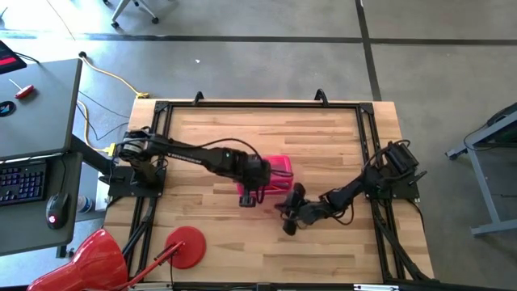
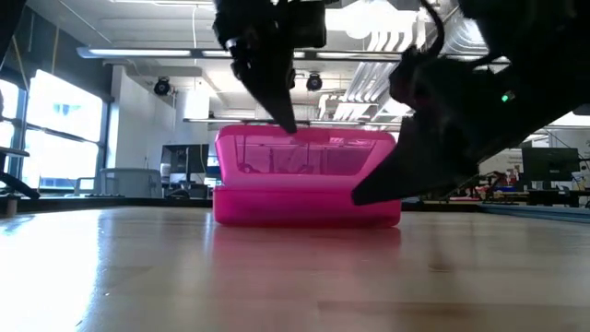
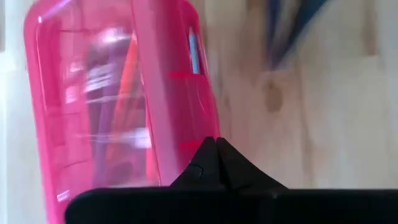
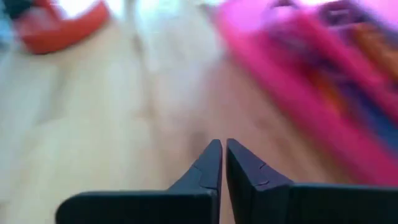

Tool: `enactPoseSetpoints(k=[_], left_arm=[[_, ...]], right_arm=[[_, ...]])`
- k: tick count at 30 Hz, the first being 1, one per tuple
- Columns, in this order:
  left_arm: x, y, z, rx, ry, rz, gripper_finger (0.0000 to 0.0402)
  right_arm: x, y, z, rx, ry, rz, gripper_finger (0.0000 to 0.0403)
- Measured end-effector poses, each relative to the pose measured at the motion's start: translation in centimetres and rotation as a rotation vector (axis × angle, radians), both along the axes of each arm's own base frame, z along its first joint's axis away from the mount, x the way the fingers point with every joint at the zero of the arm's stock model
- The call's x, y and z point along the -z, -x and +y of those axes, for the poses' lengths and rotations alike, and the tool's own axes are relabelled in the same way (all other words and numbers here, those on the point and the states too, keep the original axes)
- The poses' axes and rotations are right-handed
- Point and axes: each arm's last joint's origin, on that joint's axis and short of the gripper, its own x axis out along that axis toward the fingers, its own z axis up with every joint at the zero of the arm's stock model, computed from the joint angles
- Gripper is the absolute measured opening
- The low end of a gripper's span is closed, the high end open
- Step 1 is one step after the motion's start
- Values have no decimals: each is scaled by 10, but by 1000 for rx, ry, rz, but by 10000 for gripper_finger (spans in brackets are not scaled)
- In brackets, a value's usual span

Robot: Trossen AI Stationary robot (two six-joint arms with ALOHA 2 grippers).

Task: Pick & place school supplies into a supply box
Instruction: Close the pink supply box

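The pink supply box (image 1: 279, 174) rests flat on the table's middle with its clear pink lid (image 2: 304, 152) down. Orange and dark pencils (image 3: 121, 118) show inside through the lid. My left gripper (image 3: 215, 144) is shut and stands over the box's near long side, pointing down. My right gripper (image 4: 223, 149) is shut and hangs low above bare wood toward the near edge, just right of the box (image 4: 323, 74), touching nothing. In the low view it shows as a dark shape (image 2: 442, 120) in front of the box's right end. No loose supplies show on the table. My left gripper meets the box's lid with its shut fingertips (image 2: 288, 120), at the lid's top edge (image 2: 304, 135) along the near long side. It comes from above, pointing down. The box sits flat on the table under it.
A red round disc with a stick handle (image 1: 184, 246) lies near the table's near-left corner, beside a larger red object (image 1: 97, 259) off the edge. A black frame rail (image 1: 258, 105) runs around the table. Bare wood lies to the right of and beyond the box.
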Motion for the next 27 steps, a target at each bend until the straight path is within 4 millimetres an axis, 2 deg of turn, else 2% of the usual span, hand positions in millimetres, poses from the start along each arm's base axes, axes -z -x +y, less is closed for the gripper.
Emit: enactPoseSetpoints(k=[4, 8, 11, 14, 16, 20, 22, 27], left_arm=[[16, 3, 4, -31, -13, 11, 10], [25, 4, 9, -52, 13, 4, 12], [26, 4, 9, -53, 11, 4, 18], [25, 4, 10, -50, 11, -2, 12], [25, 3, 10, -45, 8, -6, 10], [25, 3, 9, -12, 16, -4, 10], [26, 4, 8, -1, 34, 3, 16], [26, 4, 11, 8, 14, 4, 10]], right_arm=[[-9, 1, 16, -117, 13, -84, 0], [-24, 1, 24, -76, 180, -233, 0], [-33, 2, 19, 149, 355, -272, 0], [-34, 2, 3, 441, 510, -219, 0], [-33, -2, -9, 498, 565, -179, 0], [-35, -14, -25, 331, 554, -189, 0], [-41, -17, -28, 320, 520, -245, 0], [-69, -15, -21, 200, 585, -370, 0]])
